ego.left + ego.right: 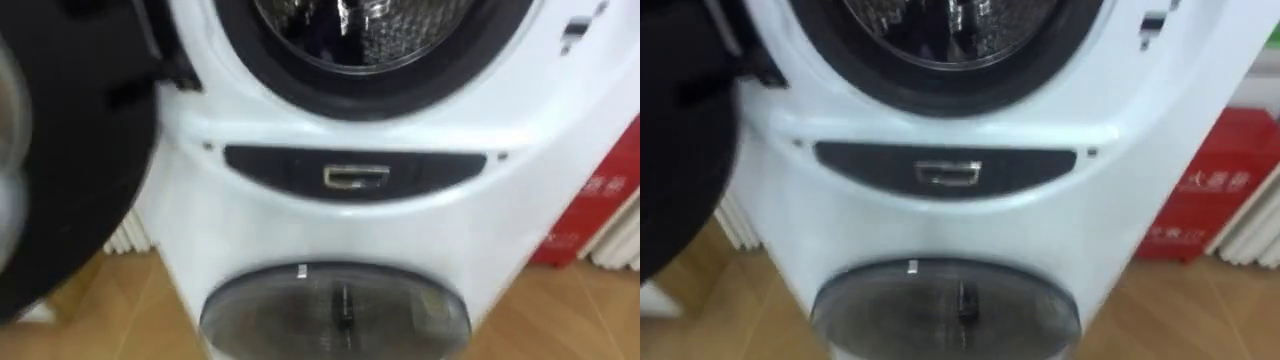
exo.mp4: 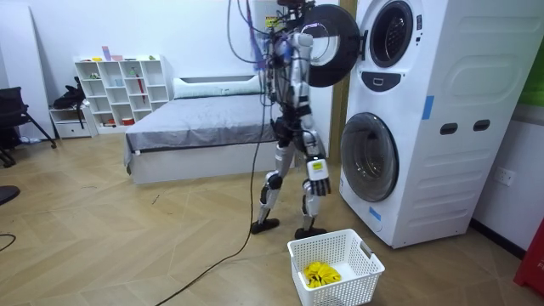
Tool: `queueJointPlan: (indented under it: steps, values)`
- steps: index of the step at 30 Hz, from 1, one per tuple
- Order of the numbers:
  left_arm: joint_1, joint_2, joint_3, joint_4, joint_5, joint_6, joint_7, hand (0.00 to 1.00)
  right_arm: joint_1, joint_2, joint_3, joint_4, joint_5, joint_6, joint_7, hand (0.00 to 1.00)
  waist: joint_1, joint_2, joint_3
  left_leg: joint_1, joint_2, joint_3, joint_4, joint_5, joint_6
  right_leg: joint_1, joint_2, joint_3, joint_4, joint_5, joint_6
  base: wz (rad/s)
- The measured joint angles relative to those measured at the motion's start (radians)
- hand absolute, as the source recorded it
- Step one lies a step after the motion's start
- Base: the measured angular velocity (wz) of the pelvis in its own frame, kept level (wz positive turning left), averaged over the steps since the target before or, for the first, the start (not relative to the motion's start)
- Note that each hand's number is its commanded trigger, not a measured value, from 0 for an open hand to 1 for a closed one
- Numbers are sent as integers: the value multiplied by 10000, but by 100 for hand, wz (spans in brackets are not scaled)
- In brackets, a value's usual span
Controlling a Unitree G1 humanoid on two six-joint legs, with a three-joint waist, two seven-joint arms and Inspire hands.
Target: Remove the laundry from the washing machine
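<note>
A yellow garment (image 2: 320, 274) is lying in the white basket (image 2: 353, 287) on the floor, just before the stacked washing machines (image 2: 450, 153) and near the robot's feet. The robot is standing facing the upper drum (image 1: 365, 25), whose dark door (image 1: 70, 150) is hanging open on its left. Its right hand (image 2: 316, 170) is hanging by its thigh, and its fingers are open.

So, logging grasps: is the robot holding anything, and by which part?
Nothing can be seen held: the right hand hangs open and empty beside its thigh.

The white stacked washing machine (image 2: 442, 170) stands at the right, its upper door (image 2: 327, 47) swung open. Yellow clothes (image 2: 321, 274) lie in the near basket (image 2: 361, 282).
</note>
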Motion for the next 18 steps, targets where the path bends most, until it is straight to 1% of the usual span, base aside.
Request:
queueJointPlan:
  steps: [1,2,3,4,5,6,7,8,9,10,11,12,13,14,15,16,17,18]
  values:
    - [148,55,8,155,-209,-14,29,0,-50,0,-40,-33,120,6,-29,0,2,-39,-20,-243,-64,282,-2,101,177,20,-33,362,-472,562,303,-16]
    - [201,92,27,283,-400,-13,51,0,-18,13,-48,-32,219,11,-28,0,-72,-64,-19,-373,-106,397,82,156,243,22,-138,528,-406,543,496,8]
    - [272,96,38,503,-598,8,104,0,172,8,-148,-31,411,97,-30,0,-121,-98,-38,-487,-108,652,229,203,281,123,-416,565,340,-8,849,26]
    - [395,92,70,505,-788,4,147,0,327,7,-282,-30,419,217,-53,0,-78,-137,-52,-555,-127,792,268,294,335,298,-708,609,1344,-630,931,23]
    - [450,99,71,495,-945,3,172,0,370,9,-303,-29,449,228,-90,0,-44,-146,-48,-570,-147,803,268,347,366,444,-838,604,1741,-891,1011,0]
    - [594,109,83,494,-1308,1,296,0,378,8,-303,-31,581,223,-131,0,57,-145,-45,-575,-159,833,268,395,382,910,-1056,615,2229,-1281,1158,-18]
    - [681,110,239,490,-1652,1,362,0,366,11,-317,-36,776,192,-115,0,141,-173,-33,-579,-176,899,288,442,386,1515,-1224,729,2306,-1549,1287,-21]
    - [691,113,343,482,-1824,1,380,0,367,17,-328,-40,802,189,-105,0,157,-206,-27,-600,-189,904,303,468,382,1831,-1295,769,2231,-1646,1329,-11]
    - [690,140,577,380,-2159,1,431,0,370,26,-390,-46,796,184,-79,0,181,-228,-48,-677,-227,896,353,511,357,2445,-1325,791,1753,-1776,1415,-10]
    - [685,188,891,216,-2434,-9,467,0,344,24,-422,-43,775,167,-59,0,269,-315,-47,-727,-311,929,341,578,310,2829,-1302,829,874,-1848,1454,-15]
    - [683,211,1064,140,-2496,-14,505,0,320,17,-428,-44,751,154,-49,0,305,-348,-50,-738,-346,989,327,612,291,2979,-1282,808,487,-1887,1450,-43]
    - [679,213,1411,38,-2532,-29,572,0,301,-12,-497,-45,662,96,17,0,483,-361,-64,-732,-368,1223,334,651,243,3136,-1253,846,-174,-1895,1447,-59]
    - [664,212,1749,-36,-2651,-67,673,0,247,-13,-517,-40,628,17,48,0,615,-334,-100,-732,-359,1432,332,668,202,3242,-1210,851,-590,-1893,1444,-58]
    - [609,217,1948,-38,-2786,-78,720,0,236,-12,-517,-41,629,-13,102,0,655,-308,-104,-729,-348,1479,332,680,177,3282,-1195,789,-739,-1879,1421,-36]
    - [431,245,2353,-42,-3052,-78,748,0,243,-24,-639,-40,589,-25,237,0,662,-218,-122,-727,-312,1478,333,707,131,3315,-1137,780,-887,-1817,1321,-9]
    - [227,325,2702,-120,-3258,-81,820,0,254,-38,-853,-40,525,-23,329,0,670,-137,-103,-727,-282,1464,334,730,96,3309,-1105,772,-871,-1810,1309,0]
    - [175,396,2783,-235,-3397,-84,870,0,259,-63,-922,-39,526,-21,352,0,680,-95,-112,-729,-271,1463,331,738,83,3307,-1088,768,-872,-1809,1308,0]
    - [116,580,2998,-601,-3787,-89,922,0,255,-123,-1122,-39,521,-14,424,0,696,-14,-133,-714,-250,1459,314,752,58,3303,-1063,757,-873,-1807,1303,0]
